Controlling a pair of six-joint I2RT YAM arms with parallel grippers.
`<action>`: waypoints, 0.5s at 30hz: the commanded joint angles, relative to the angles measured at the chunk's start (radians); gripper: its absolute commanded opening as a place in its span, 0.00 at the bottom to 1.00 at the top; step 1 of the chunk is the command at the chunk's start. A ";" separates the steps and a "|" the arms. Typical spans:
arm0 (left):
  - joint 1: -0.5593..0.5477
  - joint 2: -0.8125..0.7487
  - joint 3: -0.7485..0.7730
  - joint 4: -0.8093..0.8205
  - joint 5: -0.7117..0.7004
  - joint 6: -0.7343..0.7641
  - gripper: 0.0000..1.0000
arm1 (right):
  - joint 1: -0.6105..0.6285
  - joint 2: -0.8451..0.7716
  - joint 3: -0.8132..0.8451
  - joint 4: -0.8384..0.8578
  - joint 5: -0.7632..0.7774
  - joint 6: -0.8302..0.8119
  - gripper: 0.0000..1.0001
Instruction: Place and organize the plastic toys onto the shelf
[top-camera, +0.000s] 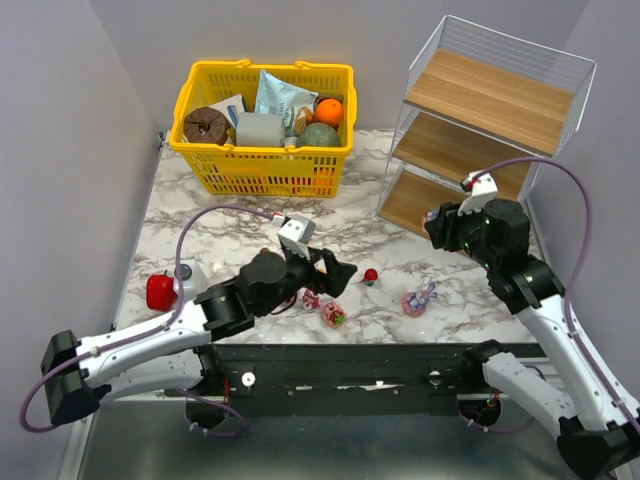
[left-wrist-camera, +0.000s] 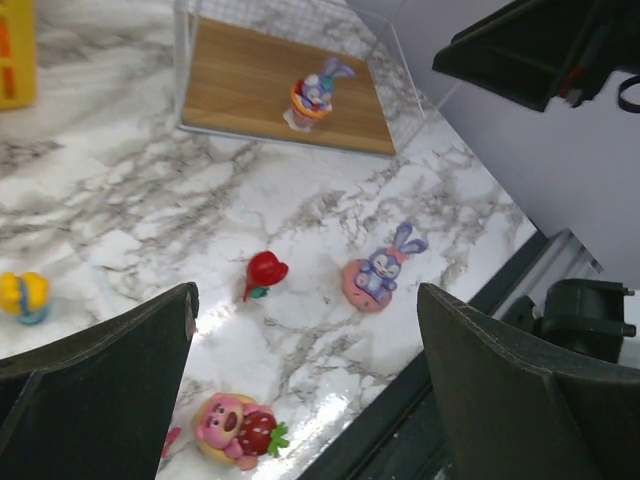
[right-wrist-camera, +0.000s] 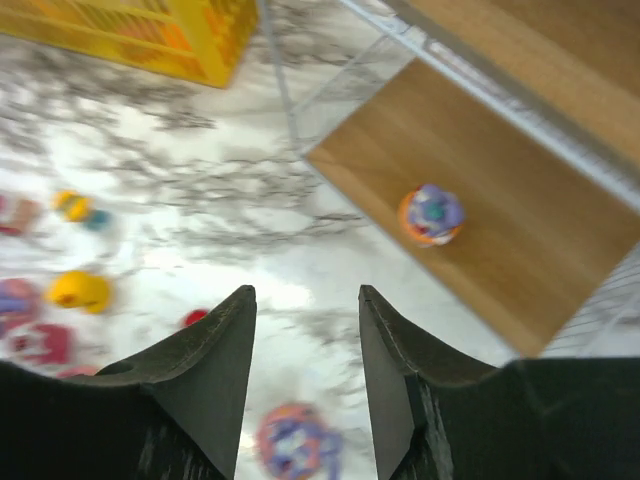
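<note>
Marbled white-and-grey desk (top-camera: 200, 215) enclosed by pale lilac walls (top-camera: 60, 120). A white-wire shelf with wooden boards (top-camera: 490, 100) stands at the far right corner, and a yellow plastic basket (top-camera: 262, 170) at the far edge. One purple-eared cupcake toy (left-wrist-camera: 314, 97) stands on the lowest board. Other small plastic toys (top-camera: 417, 300) lie scattered toward the near edge. Left fingers (left-wrist-camera: 110, 380) spread wide, empty; right fingers (right-wrist-camera: 200, 370) parted, empty.

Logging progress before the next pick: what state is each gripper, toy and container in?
left gripper: open, empty
right gripper: open, empty
shelf: one toy on bottom board
bunny cupcake toy: upright on that board
purple bunny toy: lying on table
red toy: lying on table
yellow basket: filled with items
</note>
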 joint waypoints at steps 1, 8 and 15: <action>-0.004 0.202 0.097 0.013 0.157 -0.171 0.99 | 0.002 -0.126 0.093 -0.168 -0.203 0.329 0.53; -0.013 0.526 0.183 0.201 0.289 -0.337 0.98 | 0.001 -0.208 0.233 -0.311 -0.187 0.393 0.55; -0.111 0.803 0.347 0.227 0.246 -0.096 0.84 | 0.002 -0.265 0.293 -0.343 -0.245 0.407 0.62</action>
